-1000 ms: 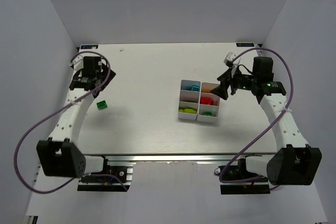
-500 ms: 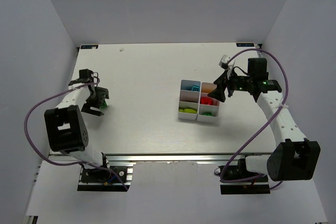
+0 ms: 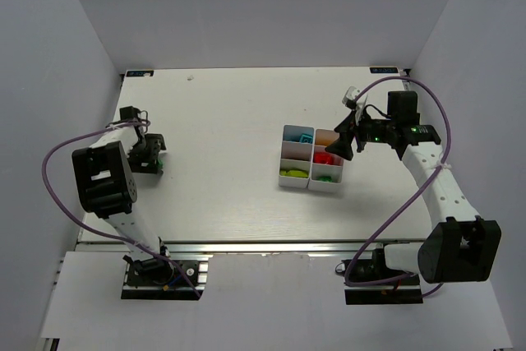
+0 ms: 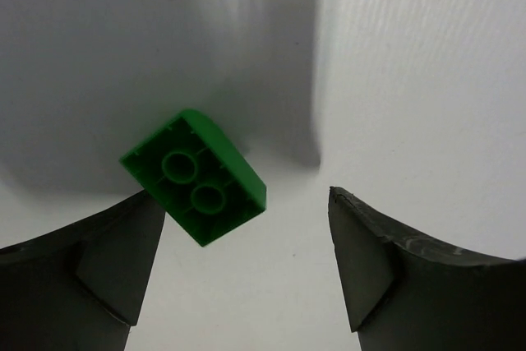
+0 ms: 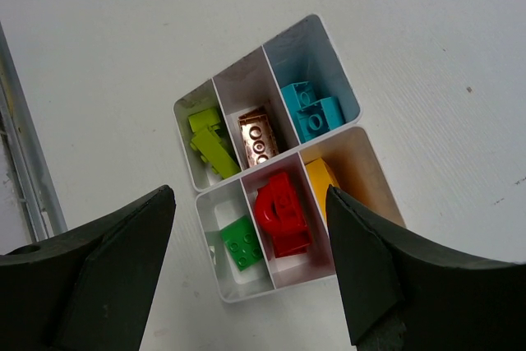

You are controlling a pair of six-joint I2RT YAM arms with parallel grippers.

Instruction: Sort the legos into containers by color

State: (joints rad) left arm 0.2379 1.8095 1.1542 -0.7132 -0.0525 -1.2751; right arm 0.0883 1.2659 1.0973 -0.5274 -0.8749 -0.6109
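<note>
Start at the left edge of the table (image 3: 230, 121). Your left claw (image 3: 149, 158) is down there with its jaws apart around a loose green brick (image 4: 195, 177). The brick lies on the table between the fingers, hard up against the left one, with a wide gap to the right one. Nothing is gripped yet, so count that claw as released.

The middle of the table shows no other loose brick in the overhead view. The green one looks like the last piece you need to sort.

Right of centre sits the white block of bins (image 5: 371, 178), and every one of the six has something in it. The right wrist view shows one row with a lime brick (image 5: 209, 141), a shiny brownish brick (image 5: 259, 137) and cyan bricks (image 5: 315, 111). The other row holds a second green brick (image 5: 242, 244), a red brick (image 5: 282, 215) and a yellow-orange brick (image 5: 322, 180). Each bin appears to hold one colour, so most of the sorting seems done.

Your right claw (image 3: 339, 144) hangs above the right side of the bins with its jaws spread and nothing in them.

What is left, as I judge it, is to close on the loose green brick, carry it across the table and drop it in beside its green match.
</note>
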